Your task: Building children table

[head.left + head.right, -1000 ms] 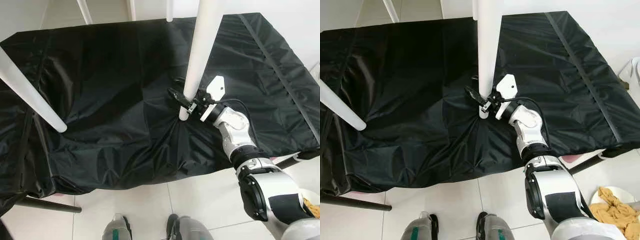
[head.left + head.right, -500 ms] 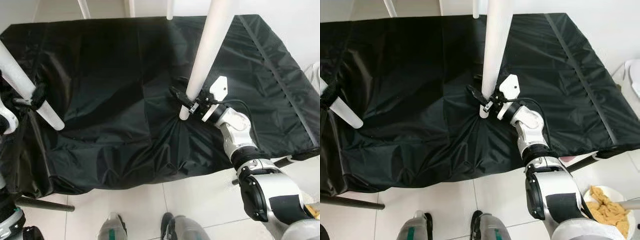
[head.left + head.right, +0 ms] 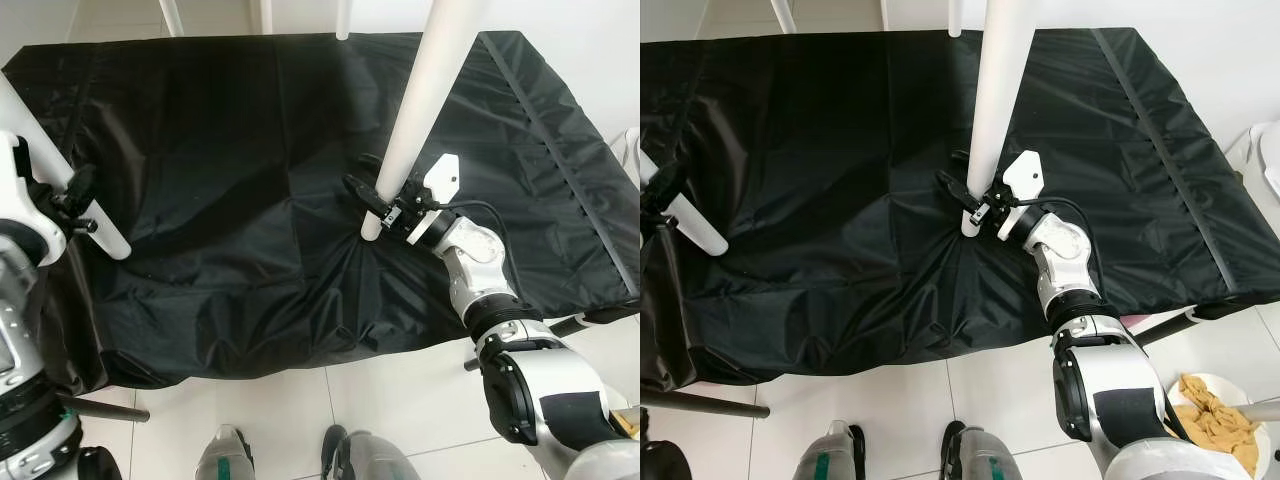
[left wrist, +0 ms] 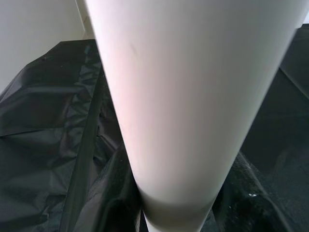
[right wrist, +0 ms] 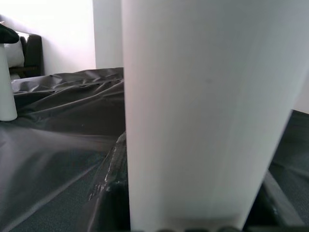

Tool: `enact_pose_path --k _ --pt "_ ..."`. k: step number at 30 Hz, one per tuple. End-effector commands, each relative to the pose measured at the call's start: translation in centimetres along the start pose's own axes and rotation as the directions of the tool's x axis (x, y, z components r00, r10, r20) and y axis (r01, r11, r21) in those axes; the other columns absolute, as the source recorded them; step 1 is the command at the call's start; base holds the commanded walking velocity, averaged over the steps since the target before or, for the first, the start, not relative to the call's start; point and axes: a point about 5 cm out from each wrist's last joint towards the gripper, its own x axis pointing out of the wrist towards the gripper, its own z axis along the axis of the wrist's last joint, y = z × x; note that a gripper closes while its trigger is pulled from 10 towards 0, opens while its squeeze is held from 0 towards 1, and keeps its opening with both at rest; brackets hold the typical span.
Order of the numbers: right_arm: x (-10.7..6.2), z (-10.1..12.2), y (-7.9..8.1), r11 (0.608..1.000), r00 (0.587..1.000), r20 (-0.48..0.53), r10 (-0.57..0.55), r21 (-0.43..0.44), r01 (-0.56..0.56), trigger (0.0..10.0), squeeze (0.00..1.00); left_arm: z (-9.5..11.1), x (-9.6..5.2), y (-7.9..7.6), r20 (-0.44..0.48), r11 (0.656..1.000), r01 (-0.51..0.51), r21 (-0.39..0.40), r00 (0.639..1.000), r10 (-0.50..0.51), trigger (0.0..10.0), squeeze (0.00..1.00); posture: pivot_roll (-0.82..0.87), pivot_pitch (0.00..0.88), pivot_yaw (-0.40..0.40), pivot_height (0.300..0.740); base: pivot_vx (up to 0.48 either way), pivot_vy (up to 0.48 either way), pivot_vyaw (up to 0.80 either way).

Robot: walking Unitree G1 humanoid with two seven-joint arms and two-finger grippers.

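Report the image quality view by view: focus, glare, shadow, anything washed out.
Left eye view: sharp; the black cover shows soft sheen on its creases, and the right gripper on the white leg is crisp. Right eye view: equally sharp, evenly lit. Left wrist view: the other white leg is too close, soft, pinkish-shaded at its left. Right wrist view: the leg is blurred and washed out; the cover beyond is clearer.

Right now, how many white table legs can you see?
4: one in the right hand, one in the left hand, two along the far edge; others may be hidden.
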Motion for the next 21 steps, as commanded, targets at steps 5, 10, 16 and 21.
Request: enact_pose_path --k 5,10,16,21 --pt "-2.4 -3.7 1.9 0.989 0.989 -0.141 -0.043 0.131 0.062 10.0 0.0 -0.1 -0.3 -0.4 -0.005 0.998 -0.036 0.045 0.999 0.036 0.0 0.0 0.24 0.196 0.001 0.74 0.0 0.0 0.0" --pt "-3.3 -3.8 1.7 0.968 0.977 -0.096 -0.19 0.146 0.203 10.0 0.0 -0.3 -0.6 -1.4 0.002 0.994 0.05 0.095 0.999 -0.05 10.0 0.0 0.25 0.2 -0.002 0.74 0.0 0.0 0.0" --pt "-4.1 -3.8 1.8 0.937 0.951 -0.062 -0.303 0.165 0.31 10.0 0.0 0.2 -0.8 -2.4 0.027 0.983 0.123 0.138 0.991 -0.128 10.0 0.0 0.24 0.211 -0.001 0.74 0.0 0.0 0.0" --pt "-4.4 -3.8 2.2 0.922 0.938 -0.054 -0.342 0.171 0.346 10.0 0.0 0.3 -0.8 -2.8 0.03 0.977 0.15 0.153 0.987 -0.156 10.0 0.0 0.24 0.214 0.001 0.74 0.0 0.0 0.0"
